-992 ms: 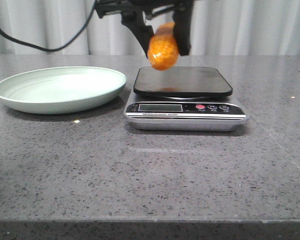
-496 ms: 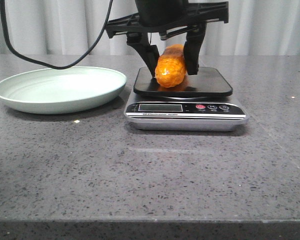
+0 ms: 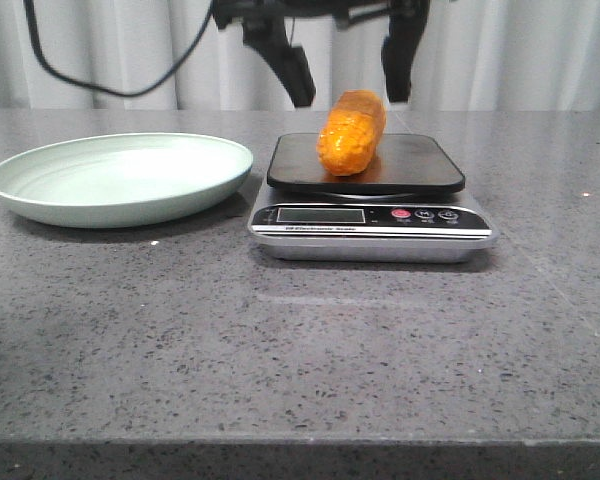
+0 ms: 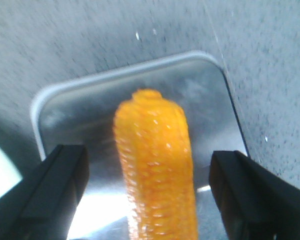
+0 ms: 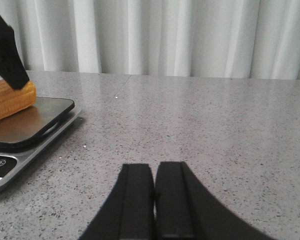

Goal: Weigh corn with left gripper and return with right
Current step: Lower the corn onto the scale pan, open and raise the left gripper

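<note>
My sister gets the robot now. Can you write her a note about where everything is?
Left claw: open, above the corn, not touching it.
Right claw: shut, empty, low over the table, off to the scale's right.
Corn lies on the kitchen scale; the green plate is empty.
Done: corn placed for weighing.
Left: right claw picks up the corn and returns it, probably to the plate.

Black end effector (image 3: 348, 85), straight fingers, seemingly matte.

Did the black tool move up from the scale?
Yes. The left tool rose and opened, leaving the corn lying on the scale, which stayed put.
</note>
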`<state>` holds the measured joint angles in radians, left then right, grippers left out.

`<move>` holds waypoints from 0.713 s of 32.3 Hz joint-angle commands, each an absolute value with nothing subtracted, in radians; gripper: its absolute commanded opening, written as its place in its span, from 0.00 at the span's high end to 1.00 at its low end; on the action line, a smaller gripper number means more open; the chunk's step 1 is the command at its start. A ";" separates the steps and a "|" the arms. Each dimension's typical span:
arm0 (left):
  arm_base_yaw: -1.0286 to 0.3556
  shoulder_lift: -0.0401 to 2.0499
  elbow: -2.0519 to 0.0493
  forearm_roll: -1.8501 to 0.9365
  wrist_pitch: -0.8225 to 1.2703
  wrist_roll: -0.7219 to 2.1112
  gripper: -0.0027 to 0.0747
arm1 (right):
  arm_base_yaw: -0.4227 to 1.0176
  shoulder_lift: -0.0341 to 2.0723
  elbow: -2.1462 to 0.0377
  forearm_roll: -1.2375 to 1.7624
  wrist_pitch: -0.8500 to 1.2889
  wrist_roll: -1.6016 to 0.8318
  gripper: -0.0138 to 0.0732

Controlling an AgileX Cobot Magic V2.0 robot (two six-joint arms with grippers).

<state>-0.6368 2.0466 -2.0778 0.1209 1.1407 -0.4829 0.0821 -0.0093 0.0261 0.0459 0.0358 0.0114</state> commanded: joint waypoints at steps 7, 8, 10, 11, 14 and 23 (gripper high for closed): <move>-0.654 1.906 -2.188 0.210 1.213 -0.290 0.30 | 0.074 -0.028 0.020 0.049 -0.049 0.010 0.64; -0.658 1.888 -2.183 0.224 1.213 -0.290 0.31 | 0.074 -0.028 0.020 0.049 -0.049 0.010 0.64; -0.658 1.847 -2.172 0.233 1.201 -0.292 0.34 | 0.074 -0.028 0.020 0.049 -0.049 0.010 0.64; -0.658 1.819 -2.161 0.233 1.186 -0.292 0.37 | 0.074 -0.028 0.020 0.049 -0.049 0.010 0.64; -0.658 1.738 -2.116 0.237 1.139 -0.292 0.43 | 0.074 -0.028 0.020 0.049 -0.049 0.010 0.64; -0.658 1.483 -1.849 0.239 1.026 -0.292 0.57 | 0.074 -0.028 0.020 0.049 -0.049 0.010 0.64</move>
